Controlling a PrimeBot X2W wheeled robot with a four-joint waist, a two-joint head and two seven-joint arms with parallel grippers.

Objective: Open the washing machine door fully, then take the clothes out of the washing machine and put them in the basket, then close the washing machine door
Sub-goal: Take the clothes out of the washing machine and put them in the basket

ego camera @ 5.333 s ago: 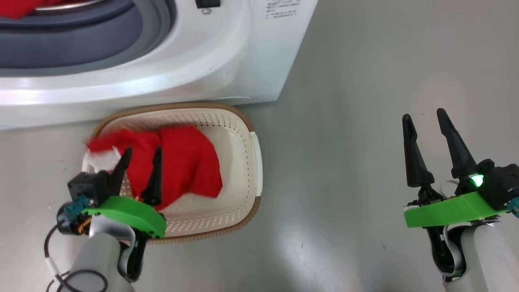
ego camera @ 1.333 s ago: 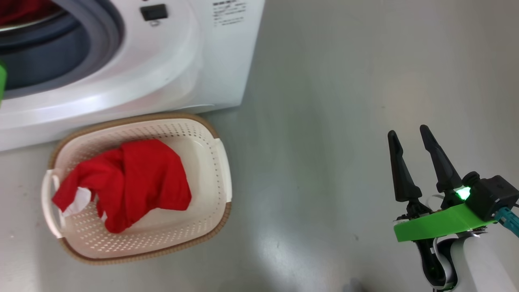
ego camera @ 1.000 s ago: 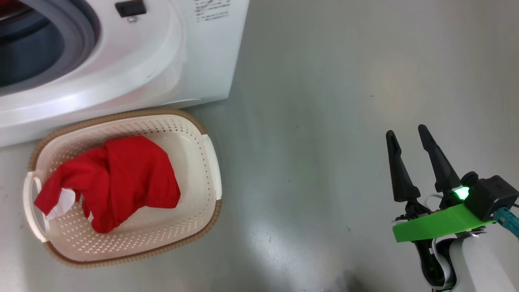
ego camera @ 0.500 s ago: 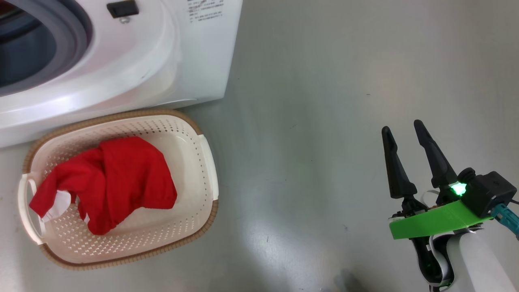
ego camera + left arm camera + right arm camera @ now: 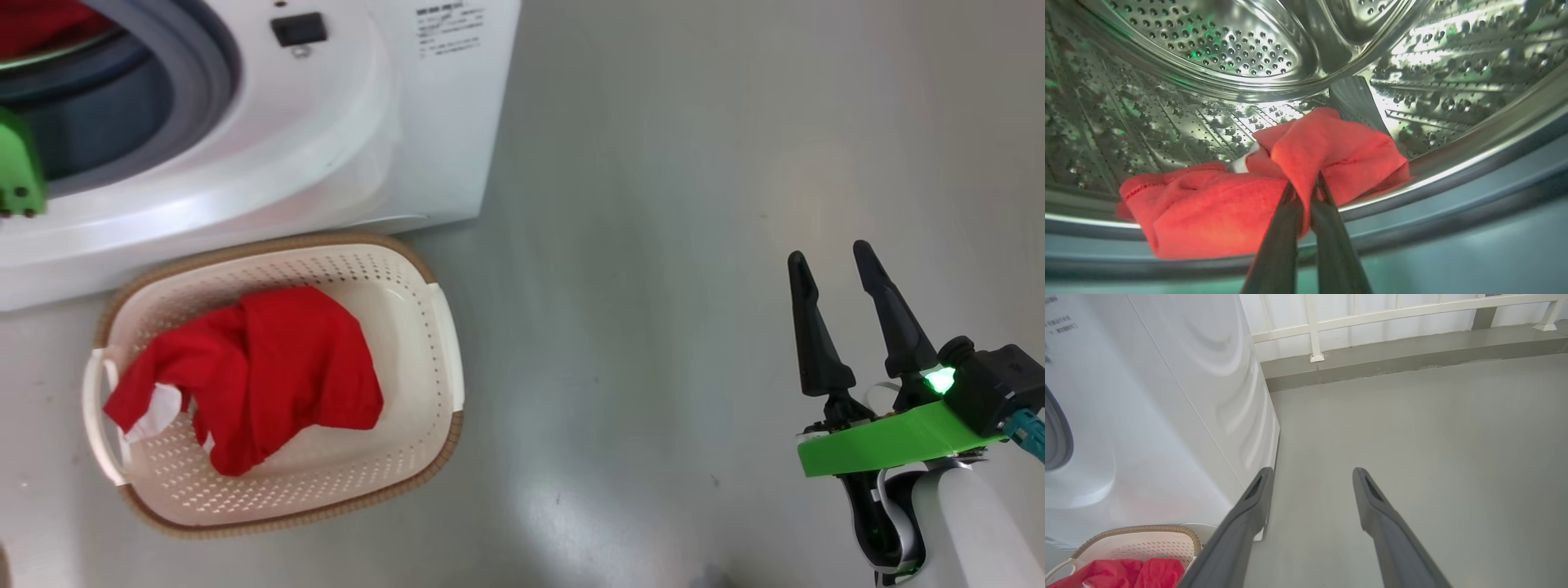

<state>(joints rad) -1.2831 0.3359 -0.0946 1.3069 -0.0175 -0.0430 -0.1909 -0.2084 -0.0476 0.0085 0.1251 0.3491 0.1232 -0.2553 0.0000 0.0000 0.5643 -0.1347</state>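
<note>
Fingers of the left gripper are pinched together on a raised fold of a bright red fabric garment with a sliver of white trim. The garment lies on the bottom of the perforated steel drum inside the white front-loading washing machine, and its near edge hangs over the drum's front lip towards the grey rubber ring of the machine's round opening. In the head view a green bracket of the left arm shows at the mouth of that opening, and a patch of red shows deep inside the machine. On the grey floor, just in front of the washing machine and almost touching its base, stands a cream-white perforated plastic basket, rounded rectangular with a brown woven-look rim. A second red garment, crumpled with a white panel at one end, rests inside it against the side farther from the machine's right-hand corner. The right gripper hangs released, its two long dark fingers spread with nothing between them, well clear of the washing machine on its right side, over bare floor. From the right wrist view a white railing runs along the wall beyond the machine's side panel.
</note>
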